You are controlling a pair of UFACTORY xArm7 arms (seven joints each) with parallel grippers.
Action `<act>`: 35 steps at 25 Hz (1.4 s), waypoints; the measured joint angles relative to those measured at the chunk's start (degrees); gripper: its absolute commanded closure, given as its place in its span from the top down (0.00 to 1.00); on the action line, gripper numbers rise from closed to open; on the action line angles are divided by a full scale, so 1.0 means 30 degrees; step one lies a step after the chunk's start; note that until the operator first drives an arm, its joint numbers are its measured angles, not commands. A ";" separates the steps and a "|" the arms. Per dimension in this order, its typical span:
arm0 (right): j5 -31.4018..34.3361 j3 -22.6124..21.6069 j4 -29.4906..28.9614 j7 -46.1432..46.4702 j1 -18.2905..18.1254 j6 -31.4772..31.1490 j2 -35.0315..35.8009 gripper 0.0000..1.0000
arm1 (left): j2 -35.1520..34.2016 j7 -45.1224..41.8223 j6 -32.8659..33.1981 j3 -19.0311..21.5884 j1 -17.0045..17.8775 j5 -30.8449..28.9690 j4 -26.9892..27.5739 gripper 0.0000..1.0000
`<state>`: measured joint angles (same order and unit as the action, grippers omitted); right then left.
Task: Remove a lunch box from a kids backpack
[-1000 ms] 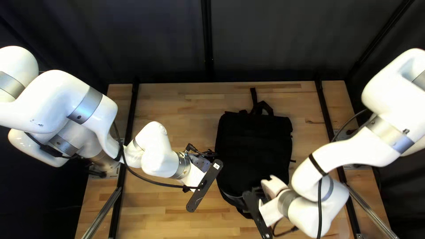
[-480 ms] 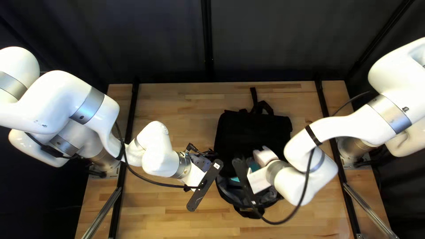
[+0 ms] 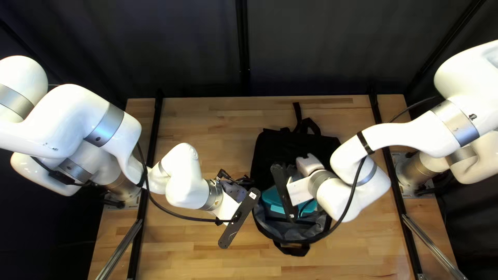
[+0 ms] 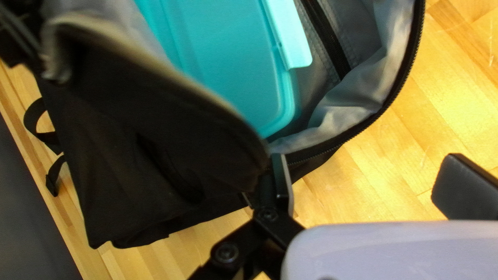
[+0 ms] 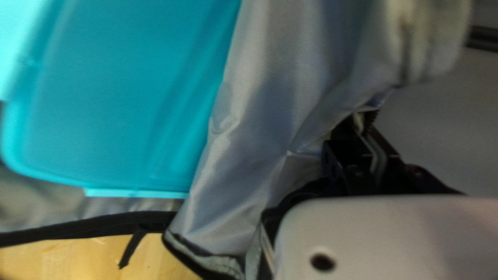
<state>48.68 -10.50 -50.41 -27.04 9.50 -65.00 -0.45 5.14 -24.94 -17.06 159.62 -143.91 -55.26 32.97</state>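
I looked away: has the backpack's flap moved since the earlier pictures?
Yes. In the top left view, the flap has folded back toward the table's far edge, uncovering the teal lunch box.

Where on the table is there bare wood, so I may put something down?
In the top left view, bare table lies between my left arm, the curtain and the backpack; below that arm, beside the backpack; and below my right arm. Crowded: the open backpack, with the lunch box inside, my right gripper over it and my left gripper beside.

Lunch box (image 3: 273, 197) in backpack (image 3: 270, 155), on tbl (image 3: 202, 122) btwn L arm base (image 3: 123, 190) & R arm base (image 3: 413, 175), nearer R.
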 measured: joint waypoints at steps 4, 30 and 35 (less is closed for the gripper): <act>0.0310 0.0563 0.1549 -0.0214 -0.0510 0.1655 -0.1270 0.00 | -0.0128 -0.0482 0.0018 0.0090 0.0010 -0.0354 0.0048 1.00; -0.1376 0.3617 0.3760 0.0742 -0.2325 0.6056 -0.4372 0.00 | -0.1808 -0.2679 -0.2717 0.2164 0.1535 0.0195 0.2342 1.00; -0.2040 0.4744 0.3116 0.0681 -0.3135 0.6659 -0.4274 0.00 | -0.1428 -0.1456 -0.3539 0.2392 0.1794 0.1370 0.2637 1.00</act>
<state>42.56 3.73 -41.07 -25.00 0.10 -45.02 -13.28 0.85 -29.30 -27.68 166.80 -138.53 -51.15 40.88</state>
